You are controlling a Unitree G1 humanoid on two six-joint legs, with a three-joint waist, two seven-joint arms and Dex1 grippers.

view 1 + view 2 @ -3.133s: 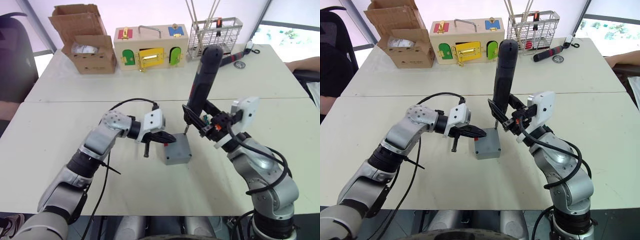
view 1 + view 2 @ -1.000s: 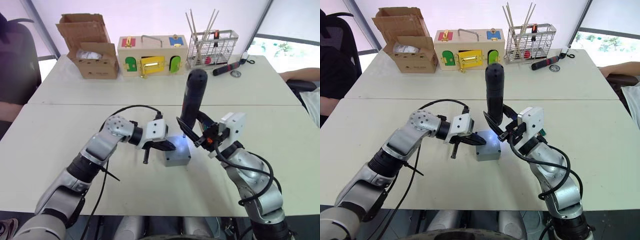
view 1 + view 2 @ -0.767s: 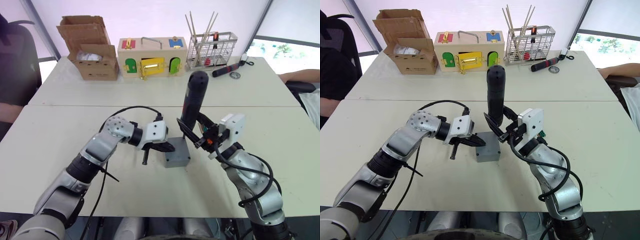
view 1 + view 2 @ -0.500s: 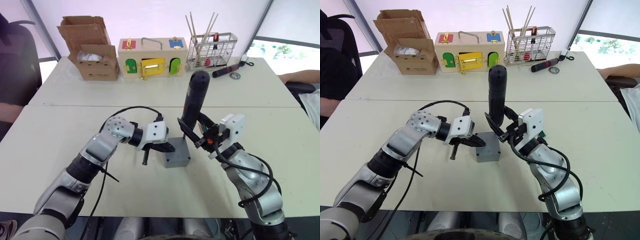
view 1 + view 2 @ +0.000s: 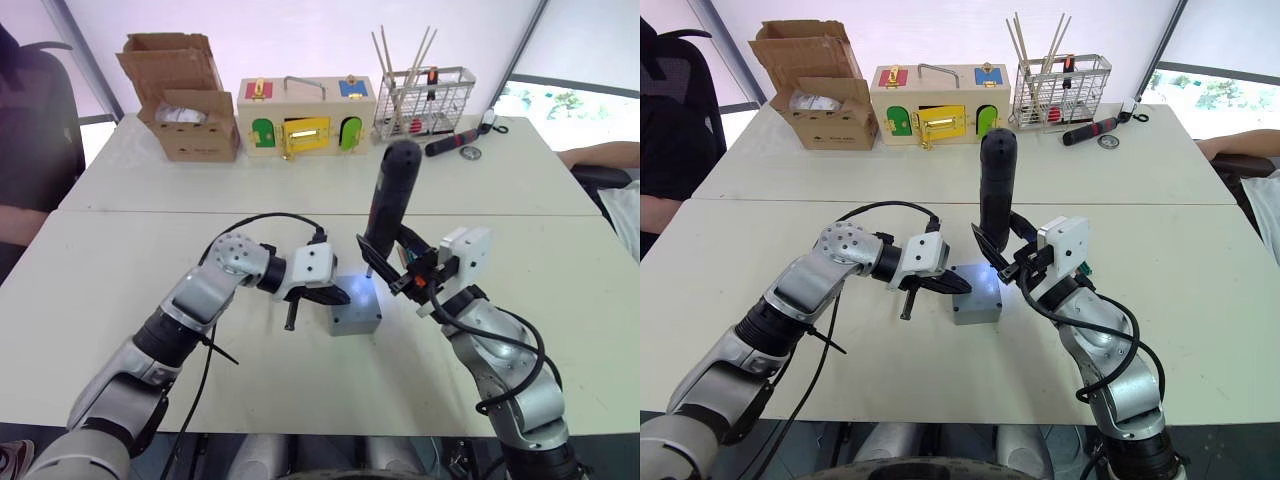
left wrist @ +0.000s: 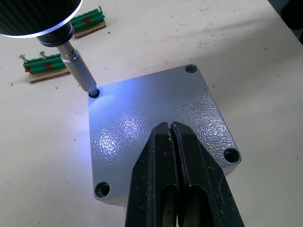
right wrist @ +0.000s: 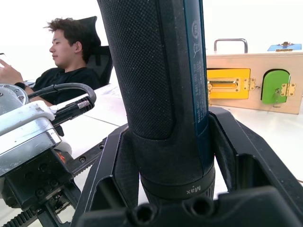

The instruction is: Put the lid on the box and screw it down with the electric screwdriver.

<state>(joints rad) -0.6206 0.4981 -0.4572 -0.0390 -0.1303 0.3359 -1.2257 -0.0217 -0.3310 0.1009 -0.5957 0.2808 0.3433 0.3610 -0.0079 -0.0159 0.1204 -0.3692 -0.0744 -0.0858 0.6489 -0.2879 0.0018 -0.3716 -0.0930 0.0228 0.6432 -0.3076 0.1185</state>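
Note:
The grey lid (image 6: 156, 124) lies flat on the grey box (image 5: 353, 322) at the middle of the near table. My left gripper (image 6: 169, 126) is shut, its tips resting on the lid's top. My right gripper (image 5: 388, 263) is shut on the electric screwdriver (image 5: 390, 200), which stands nearly upright. Its metal bit (image 6: 78, 72) sits in the lid's corner hole on the far right, from my head. The tool's light throws a bluish-white glow over the lid. The lid's other three corner holes are uncovered.
Two green screw strips (image 6: 45, 67) lie on the table just beyond the box. On the far table stand a cardboard box (image 5: 185, 95), a wooden box with coloured doors (image 5: 303, 100), a wire basket (image 5: 425, 88) and a black-and-red tool (image 5: 455, 143). People sit at both sides.
The lid is lit bluish-white now, whereas it was unlit half a second ago. Both arms and the screwdriver have kept their places.

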